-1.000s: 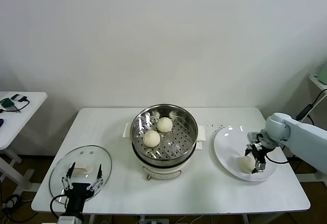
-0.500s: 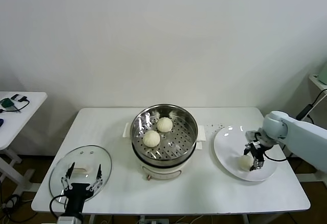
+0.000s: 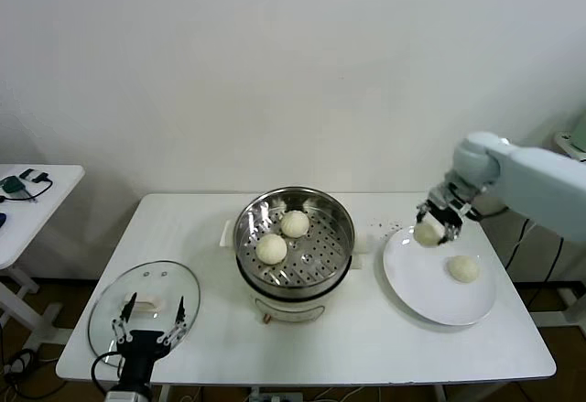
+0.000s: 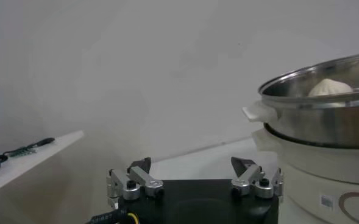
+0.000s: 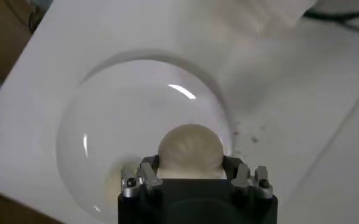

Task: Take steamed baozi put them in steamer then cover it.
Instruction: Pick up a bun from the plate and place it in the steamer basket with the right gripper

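Observation:
My right gripper (image 3: 433, 229) is shut on a cream-white baozi (image 3: 426, 233) and holds it above the left rim of the white plate (image 3: 430, 287). In the right wrist view the baozi (image 5: 190, 151) sits between the fingers above the plate (image 5: 106, 134). One baozi (image 3: 463, 268) lies on the plate. Two baozi (image 3: 295, 223) (image 3: 271, 248) lie in the steel steamer (image 3: 295, 235), which also shows in the left wrist view (image 4: 325, 115). The glass cover (image 3: 144, 306) lies on the table at the front left. My left gripper (image 3: 147, 323) is open over its near edge, empty.
The white table (image 3: 366, 347) ends just in front of the cover and the plate. A small side table (image 3: 27, 205) with cables stands at far left. Dark specks (image 3: 389, 228) lie on the table between steamer and plate.
My right gripper has lifted one baozi off the plate and carried it up and left to the plate's left rim. A second baozi on the plate is now uncovered. The left arm has not moved.

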`<act>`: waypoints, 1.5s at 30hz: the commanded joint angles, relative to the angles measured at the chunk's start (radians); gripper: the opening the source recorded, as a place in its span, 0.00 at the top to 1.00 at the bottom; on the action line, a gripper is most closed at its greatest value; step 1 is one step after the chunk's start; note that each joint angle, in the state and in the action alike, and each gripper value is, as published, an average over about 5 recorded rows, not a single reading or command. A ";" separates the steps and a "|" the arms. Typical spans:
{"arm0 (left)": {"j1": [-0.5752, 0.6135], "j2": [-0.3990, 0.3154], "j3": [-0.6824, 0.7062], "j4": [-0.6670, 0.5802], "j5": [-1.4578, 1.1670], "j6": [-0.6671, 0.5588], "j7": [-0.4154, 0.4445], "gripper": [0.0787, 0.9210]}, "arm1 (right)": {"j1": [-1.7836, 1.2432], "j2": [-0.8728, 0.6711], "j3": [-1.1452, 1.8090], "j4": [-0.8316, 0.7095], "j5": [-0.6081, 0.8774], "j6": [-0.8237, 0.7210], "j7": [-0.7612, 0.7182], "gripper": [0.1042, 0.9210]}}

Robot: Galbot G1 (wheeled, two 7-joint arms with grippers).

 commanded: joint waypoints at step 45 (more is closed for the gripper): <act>0.020 0.009 -0.010 0.019 -0.037 -0.003 -0.002 0.12 | -0.076 0.528 -0.010 0.161 -0.112 0.293 -0.050 0.16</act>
